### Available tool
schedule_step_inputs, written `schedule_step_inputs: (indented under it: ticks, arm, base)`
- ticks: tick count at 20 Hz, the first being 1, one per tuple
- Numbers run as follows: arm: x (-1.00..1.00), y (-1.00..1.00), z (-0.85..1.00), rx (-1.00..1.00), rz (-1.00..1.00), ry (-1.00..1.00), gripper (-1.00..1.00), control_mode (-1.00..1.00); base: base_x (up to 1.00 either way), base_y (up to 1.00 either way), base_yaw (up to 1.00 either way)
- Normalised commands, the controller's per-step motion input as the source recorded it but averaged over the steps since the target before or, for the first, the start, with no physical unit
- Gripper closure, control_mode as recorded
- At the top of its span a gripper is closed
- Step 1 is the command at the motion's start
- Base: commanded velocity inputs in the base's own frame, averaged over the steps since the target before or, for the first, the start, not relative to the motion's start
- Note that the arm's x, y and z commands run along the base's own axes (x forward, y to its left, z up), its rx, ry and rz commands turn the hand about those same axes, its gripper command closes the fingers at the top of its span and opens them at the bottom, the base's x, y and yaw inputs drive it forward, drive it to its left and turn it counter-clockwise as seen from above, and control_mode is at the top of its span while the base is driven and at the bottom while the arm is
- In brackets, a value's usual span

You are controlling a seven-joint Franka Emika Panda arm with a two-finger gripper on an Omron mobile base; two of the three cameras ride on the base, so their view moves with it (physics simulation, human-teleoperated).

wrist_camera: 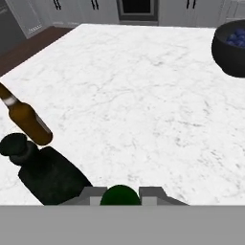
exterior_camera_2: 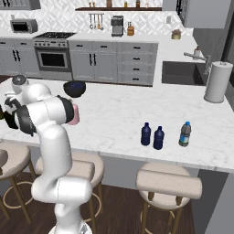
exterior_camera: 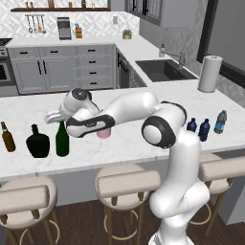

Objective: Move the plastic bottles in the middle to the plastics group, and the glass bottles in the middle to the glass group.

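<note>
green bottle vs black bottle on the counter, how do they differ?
The green bottle is tall and slim; the black bottle is squat and round-bodied with a short neck. The tool is shut on the green one's top; the black one stands free. Both are dark, upright, side by side near the brown bottle.

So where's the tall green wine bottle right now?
In the left base view, the green wine bottle stands at the counter's left end, right of the squat black bottle, with the gripper shut around its top.
</note>
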Motion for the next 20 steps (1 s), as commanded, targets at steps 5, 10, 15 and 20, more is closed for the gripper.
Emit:
schedule_step_inputs:
  ticks: [5, 10, 15, 20]
  arm:
    - [0.06, 0.11, -0.25, 0.00, 0.00, 0.00, 1.00, -1.00]
    - [-0.03, -0.01, -0.22, 0.00, 0.00, 0.00, -1.00, -1.00]
    - [-0.10, -0.03, 0.11, 0.00, 0.00, -0.03, -1.00, -1.00]
    - [-0.01, -0.11, 0.57, 0.09, 0.00, -0.13, -1.00, -1.00]
  base:
    - [0.00, 0.00, 0.00]
    - [0.00, 0.00, 0.00]
    - [0.00, 0.00, 0.00]
    - [0.00, 0.00, 0.00]
